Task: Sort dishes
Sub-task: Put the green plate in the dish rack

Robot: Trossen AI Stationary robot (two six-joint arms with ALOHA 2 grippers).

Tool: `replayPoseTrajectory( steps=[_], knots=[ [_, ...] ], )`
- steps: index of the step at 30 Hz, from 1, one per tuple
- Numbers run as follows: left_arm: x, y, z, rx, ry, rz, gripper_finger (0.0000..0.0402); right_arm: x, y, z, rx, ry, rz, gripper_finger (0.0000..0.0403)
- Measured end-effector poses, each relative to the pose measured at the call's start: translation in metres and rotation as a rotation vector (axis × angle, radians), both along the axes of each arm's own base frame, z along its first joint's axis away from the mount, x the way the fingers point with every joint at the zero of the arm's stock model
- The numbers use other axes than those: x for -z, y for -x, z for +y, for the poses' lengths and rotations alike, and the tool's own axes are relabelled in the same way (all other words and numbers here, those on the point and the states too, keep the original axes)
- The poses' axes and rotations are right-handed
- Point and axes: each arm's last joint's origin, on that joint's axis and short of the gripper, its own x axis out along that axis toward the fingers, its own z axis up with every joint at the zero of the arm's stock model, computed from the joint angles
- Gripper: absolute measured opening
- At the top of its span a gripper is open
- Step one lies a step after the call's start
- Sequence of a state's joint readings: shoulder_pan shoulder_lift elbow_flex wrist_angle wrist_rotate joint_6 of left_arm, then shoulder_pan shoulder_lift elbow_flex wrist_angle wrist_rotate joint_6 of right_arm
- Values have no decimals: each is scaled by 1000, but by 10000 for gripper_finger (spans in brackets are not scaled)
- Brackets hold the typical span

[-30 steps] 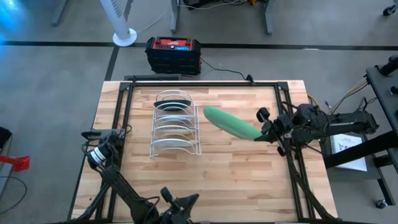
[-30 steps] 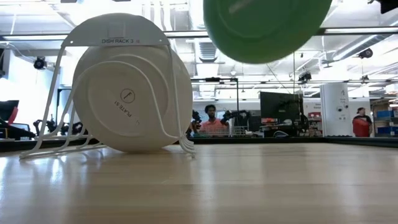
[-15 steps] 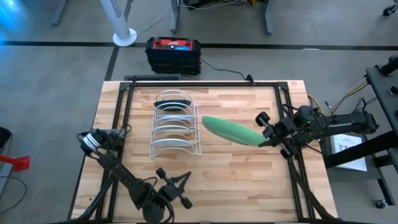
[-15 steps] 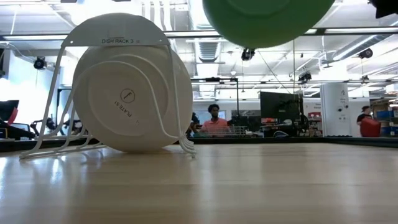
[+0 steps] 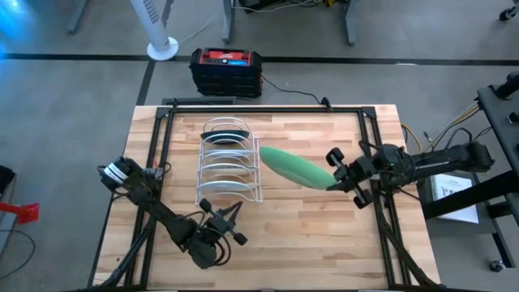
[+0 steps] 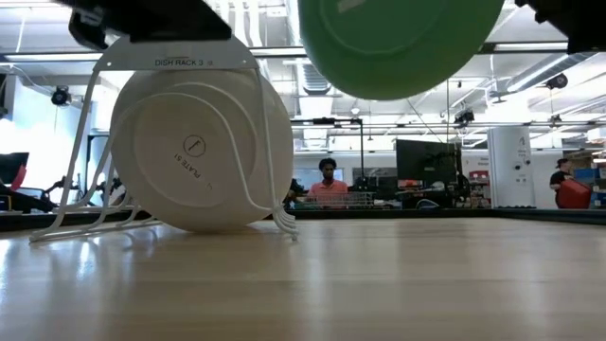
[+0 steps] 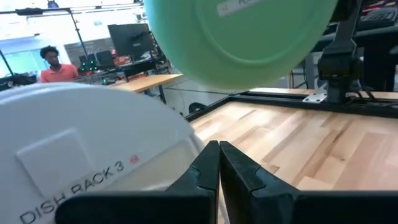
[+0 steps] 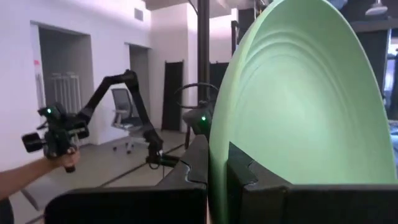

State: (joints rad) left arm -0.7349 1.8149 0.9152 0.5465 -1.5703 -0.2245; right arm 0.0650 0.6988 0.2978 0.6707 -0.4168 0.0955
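Green plate is the thing to watch. It hangs in the air in the middle of the high view, tipped on a slant, just to the right of the white wire rack. The right gripper pinches the plate's right edge tight. In the right wrist view the two dark fingers sit on both sides of the rim.

The rack stands in the upper middle of the table. It already holds a dark plate at its far end, and in the low view a white plate fills the left side of the picture, standing up in the wires. Some slots between them look free, though it is hard to be sure which.

My guess is the green plate goes into a free slot next. To do it well, turn the plate straight up, line its edge with the gap between two wires, and lower it slowly. Do not bump the plates already there. Let go only when the plate rests in the wires.

The left gripper waits near the lower middle of the table, pinched shut and holding nothing.
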Motion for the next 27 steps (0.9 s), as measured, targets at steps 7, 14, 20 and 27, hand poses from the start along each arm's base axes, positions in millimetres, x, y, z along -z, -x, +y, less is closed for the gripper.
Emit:
replayPoseTrajectory(
  steps=[7,14,20,27],
  knots=[
    [8,3,5,-6,19,-21,0,7,-11,3,-93,-35,-18,0],
    [19,2,21,-44,21,-25,0,6,-24,7,-240,-25,-21,0],
    [24,2,27,-55,13,-16,0,10,-31,4,-283,-34,-19,0],
    [26,4,28,-57,24,-29,0,19,-39,-8,-258,-50,30,0]
  ],
)
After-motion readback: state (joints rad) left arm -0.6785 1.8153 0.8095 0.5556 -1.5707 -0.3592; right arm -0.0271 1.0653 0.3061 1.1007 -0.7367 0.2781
